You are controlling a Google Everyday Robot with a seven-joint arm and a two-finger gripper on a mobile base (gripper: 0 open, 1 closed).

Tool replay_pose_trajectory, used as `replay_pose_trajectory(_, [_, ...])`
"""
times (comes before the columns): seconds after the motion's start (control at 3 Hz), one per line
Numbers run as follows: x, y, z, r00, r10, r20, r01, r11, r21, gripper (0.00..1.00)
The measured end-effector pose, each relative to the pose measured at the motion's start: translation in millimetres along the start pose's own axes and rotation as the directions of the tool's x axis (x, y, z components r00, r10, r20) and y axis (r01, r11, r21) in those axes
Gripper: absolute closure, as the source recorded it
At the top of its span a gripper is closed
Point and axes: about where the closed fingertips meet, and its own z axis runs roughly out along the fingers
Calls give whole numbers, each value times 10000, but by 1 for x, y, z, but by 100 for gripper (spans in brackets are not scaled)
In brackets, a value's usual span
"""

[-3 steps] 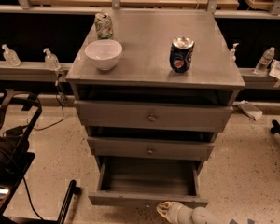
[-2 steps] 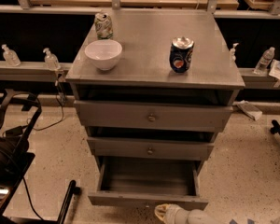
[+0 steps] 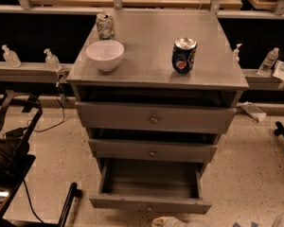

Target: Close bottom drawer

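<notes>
**One drawer pulled out, gripper low in front of it**

The bottom drawer (image 3: 150, 204) is the lowest of three in the grey cabinet (image 3: 146, 67). It is pulled well out toward the camera, and its bare inside shows. Its flat front panel runs left to right across the lower part of the view, which is its long axis. The face of that panel points toward you, away from the cabinet.

The gripper (image 3: 173, 221) sits at the very bottom edge of the view, just in front of the panel and a little right of its middle. Whether it touches the panel cannot be told. Only a pale part of it shows, so you cannot tell whether it is spread or pressed together.

From the gripper the drawer lies straight ahead, toward the cabinet. The push you need therefore looks to run square to the panel, along the drawer's slide.

Above it, the middle drawer (image 3: 153, 151) and top drawer (image 3: 154, 118) sit further back. A white bowl (image 3: 104, 55) and two cans (image 3: 184, 55) stand on the cabinet top.
</notes>
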Motion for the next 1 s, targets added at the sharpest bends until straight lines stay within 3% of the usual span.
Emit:
replay_pose_trajectory(0.33, [8, -11, -7, 9996, -132, 263, 129, 9999, 104, 100])
replay_pose_trajectory(1.0, [39, -64, -10, 9973, -416, 598, 405, 9990, 182, 100])
